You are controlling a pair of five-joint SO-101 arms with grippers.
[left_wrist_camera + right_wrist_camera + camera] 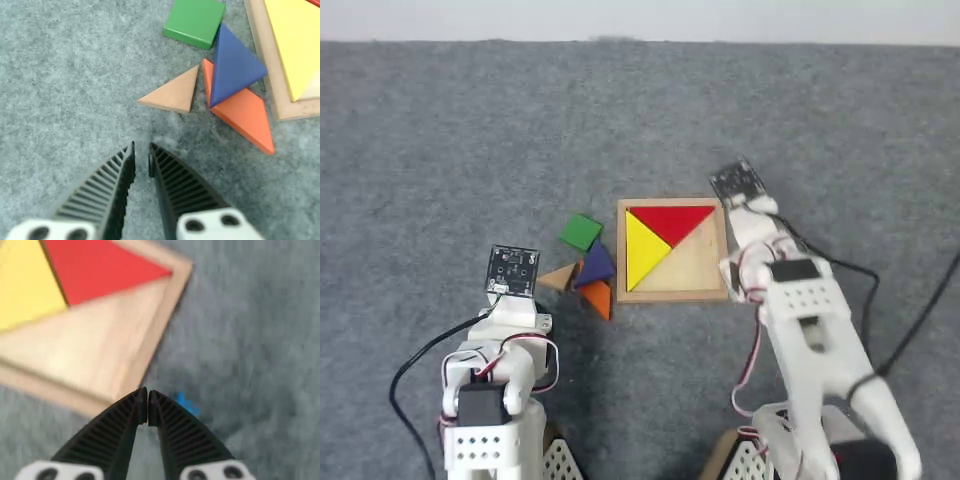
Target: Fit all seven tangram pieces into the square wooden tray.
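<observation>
The left gripper [141,150] hangs over bare grey carpet [440,150], well off the wooden tray [722,250] on the side where the loose pieces lie. Its fingers stand a narrow slit apart with nothing between them. The tan triangle [172,94] is the nearest piece to its tips, lying between them and the tray, apart from both fingers.

The right gripper [146,397] is on the tray's opposite side. Its fingertips are pressed together, empty, and sit right at the outer edge of the tray's rim [155,335], short of a corner.

The left wrist view shows how the loose pieces stack. The blue triangle [232,65] lies partly on top of the orange piece [242,112], the tan triangle's point comes just beside the orange one, and the green square [195,21] sits at the blue triangle's tip, farthest from the fingers. The orange piece ends just beside the tray's rim [262,65]. From the high view these four read as a tight cluster, with the green square [581,232], blue triangle [595,266], orange piece [599,297] and tan triangle [560,277].

The right wrist view shows a small blue patch [185,402] on the carpet beside the closed fingertips. It is too blurred to tell what it is.

Inside the tray are two large triangles, meeting along one edge. They are the yellow triangle [642,250] toward the loose cluster and the red triangle [672,223] along the far edge; the rest of the tray floor is bare wood.

By count there are six pieces, four outside the tray and two in it, with one tray and two arms.
</observation>
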